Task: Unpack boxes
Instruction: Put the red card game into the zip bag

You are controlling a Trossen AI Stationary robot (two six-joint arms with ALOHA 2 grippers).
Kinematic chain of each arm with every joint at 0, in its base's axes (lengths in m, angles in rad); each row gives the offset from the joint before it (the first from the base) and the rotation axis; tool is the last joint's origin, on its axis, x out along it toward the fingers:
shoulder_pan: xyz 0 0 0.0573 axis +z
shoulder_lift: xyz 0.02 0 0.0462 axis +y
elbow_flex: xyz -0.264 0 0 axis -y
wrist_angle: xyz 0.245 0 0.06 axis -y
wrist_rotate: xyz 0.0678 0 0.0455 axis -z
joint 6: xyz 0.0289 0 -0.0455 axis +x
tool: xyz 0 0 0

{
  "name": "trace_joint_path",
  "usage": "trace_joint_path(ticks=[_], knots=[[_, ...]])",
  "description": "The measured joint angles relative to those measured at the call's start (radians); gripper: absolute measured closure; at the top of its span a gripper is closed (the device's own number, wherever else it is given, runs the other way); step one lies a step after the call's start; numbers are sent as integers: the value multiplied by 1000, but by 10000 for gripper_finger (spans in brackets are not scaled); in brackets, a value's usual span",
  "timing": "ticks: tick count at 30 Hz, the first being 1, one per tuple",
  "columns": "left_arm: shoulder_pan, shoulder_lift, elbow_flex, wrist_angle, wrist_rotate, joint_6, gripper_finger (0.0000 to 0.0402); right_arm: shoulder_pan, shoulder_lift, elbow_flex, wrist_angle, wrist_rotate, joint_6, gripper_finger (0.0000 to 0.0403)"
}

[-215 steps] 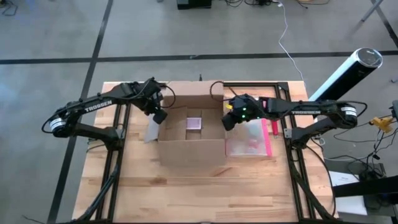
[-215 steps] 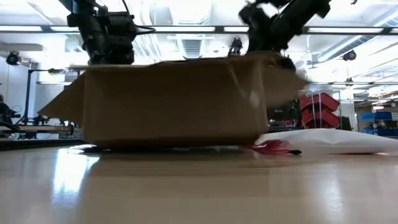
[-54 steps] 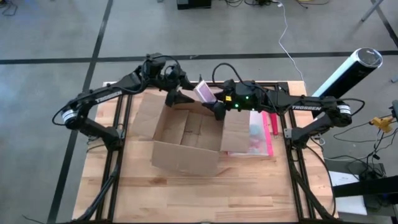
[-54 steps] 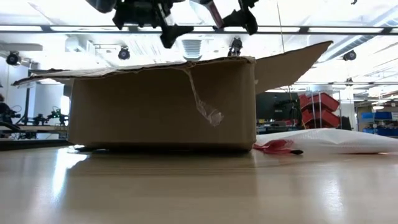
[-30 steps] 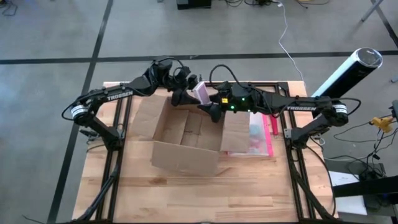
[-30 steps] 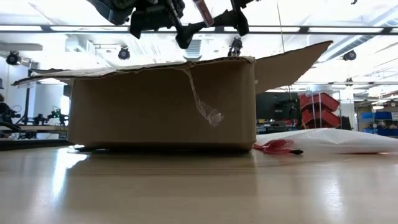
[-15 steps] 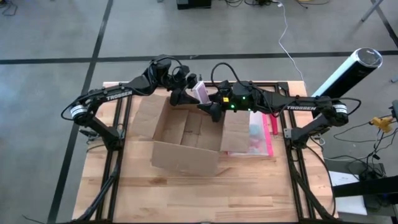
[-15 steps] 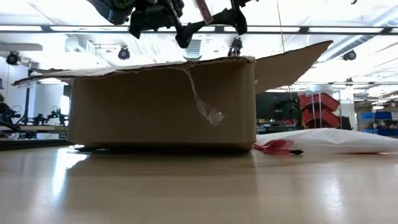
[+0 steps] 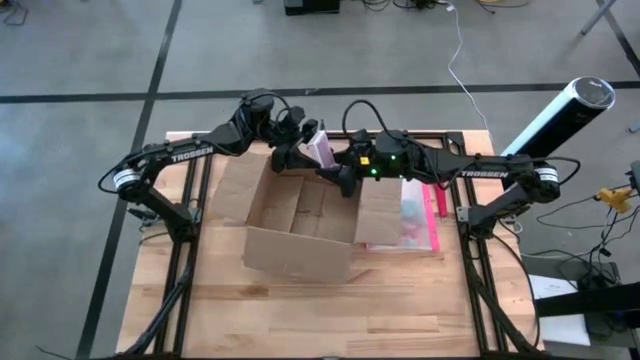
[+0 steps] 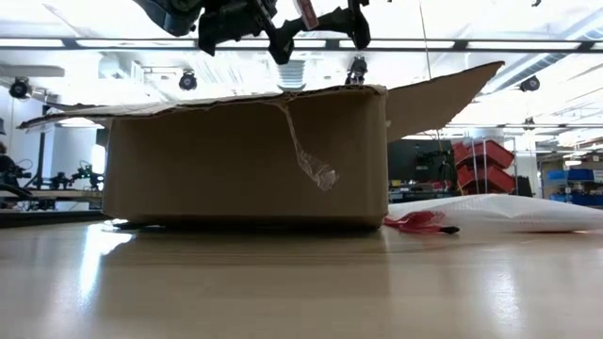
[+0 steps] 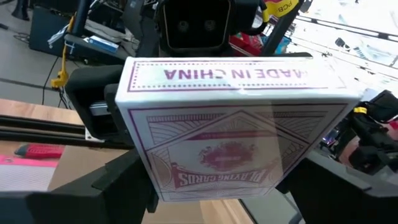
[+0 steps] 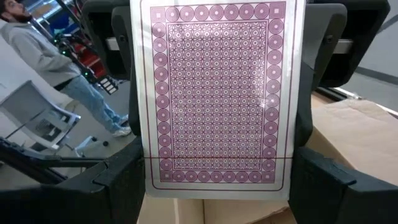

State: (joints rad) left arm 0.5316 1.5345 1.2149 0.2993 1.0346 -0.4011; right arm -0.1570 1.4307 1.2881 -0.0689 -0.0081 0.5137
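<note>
Corrugated brown cardboard box [image 9: 300, 225] sits mid-bench [image 9: 330, 320], flaps open, loose tape [image 10: 309, 162] dangling on its near wall. Just right of it, pink-edged zip pouch [image 9: 412, 222] flat on the bench. Above the box's far edge, purple-and-white playing-card pack [image 9: 324, 150] held aloft between both arms: right gripper [image 9: 335, 172] jaws clamped on it, left gripper [image 9: 293, 150] jaws closing around its other end. Person [image 12: 59, 62] stands beyond the bench.

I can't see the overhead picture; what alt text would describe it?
Two dark robot arms meet above the far edge of an open cardboard box, holding a purple-patterned card pack between the left pincer and right pincer. A pink-edged pouch lies beside the box.
</note>
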Motion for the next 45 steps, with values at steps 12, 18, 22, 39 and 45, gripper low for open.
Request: trace_joint_path(ticks=[12, 18, 22, 39, 45], knots=[[4, -1, 0, 4, -4, 0, 92, 0, -3, 0, -8, 0, 0, 81], [49, -15, 0, -2, 2, 0, 92, -1, -37, 1, -79, 4, -3, 50], [88, -17, 0, -13, 7, 0, 92, -1, -84, 1, -179, 15, -16, 62], [161, -31, 0, -86, 77, 3, 93, -3, -225, -56, -1139, 272, 268, 167], [161, -31, 0, -92, 78, 7, 93, -3, -217, -213, -1012, 141, 305, 213]])
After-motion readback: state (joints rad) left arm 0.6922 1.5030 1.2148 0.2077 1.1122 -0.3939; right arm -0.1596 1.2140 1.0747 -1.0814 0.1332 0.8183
